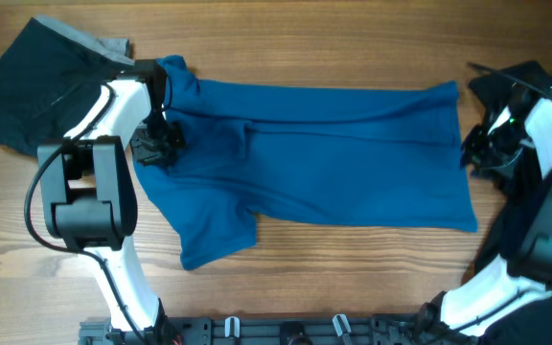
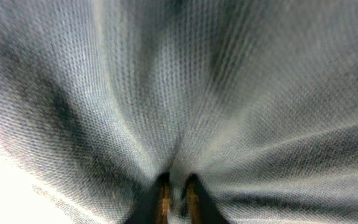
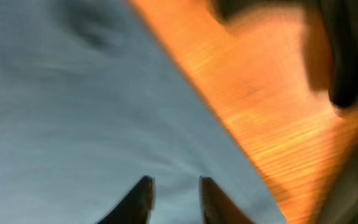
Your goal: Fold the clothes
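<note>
Overhead view: the blue shirt lies flat lengthwise across the middle of the table, reaching almost from the left side to the right edge. One sleeve points toward the near edge. The body shows long shallow creases, and cloth is bunched at its far-left end. The left gripper sits on the shirt's left end, and the right gripper sits at the hem on the shirt's right edge. A dark garment lies in the far-left corner, just beside the shirt's bunched end. Left wrist view: the fingers are nearly closed and pinch a ridge of knit cloth, and folds radiate from the pinch. Right wrist view: the fingers stand a moderate gap apart over the cloth, close to its straight edge, with bare wood beside them. The view is blurred, but they do not grip the cloth. Procedure, as judged: confirm both holds before lifting. Raise both ends together at an even height. Keep the cloth taut between the arms. Carry the held edge across to the opposite edge and align the hems before release.
</note>
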Tool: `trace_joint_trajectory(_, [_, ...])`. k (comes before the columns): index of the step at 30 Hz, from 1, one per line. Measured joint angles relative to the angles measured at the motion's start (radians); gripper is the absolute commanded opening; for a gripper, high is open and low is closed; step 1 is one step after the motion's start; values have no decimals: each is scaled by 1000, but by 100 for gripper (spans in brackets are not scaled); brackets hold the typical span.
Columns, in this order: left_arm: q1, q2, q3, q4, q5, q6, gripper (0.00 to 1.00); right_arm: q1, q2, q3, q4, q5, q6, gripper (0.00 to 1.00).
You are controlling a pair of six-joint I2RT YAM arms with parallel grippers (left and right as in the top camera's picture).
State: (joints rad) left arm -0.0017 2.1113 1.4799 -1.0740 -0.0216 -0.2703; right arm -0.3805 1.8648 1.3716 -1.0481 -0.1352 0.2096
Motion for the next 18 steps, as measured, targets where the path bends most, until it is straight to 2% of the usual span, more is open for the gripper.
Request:
trace_joint_trajectory(1, [2,-2,26,21,13,2,46,0,-59,4,61,-64,-39,45])
trace_joint_trajectory(2, [4,-7,47,39,24,2,51,3,-88,5,96,-102,-51,45])
trace_joint_trajectory(5, [5,-55,99,152,85,2,49,26,-119,7,206,-196,-78,45])
trace_joint_trajectory(7, [5,-68,107,212,118,2,47,58,-106,7,249,-205,-84,45])
trace_joint_trajectory(12, [-1,-65,108,369,184,6,50,107,-16,7,370,-205,-84,45])
trace_joint_trajectory(18, [-37,-18,108,380,203,26,54,105,46,7,377,-205,-84,45])
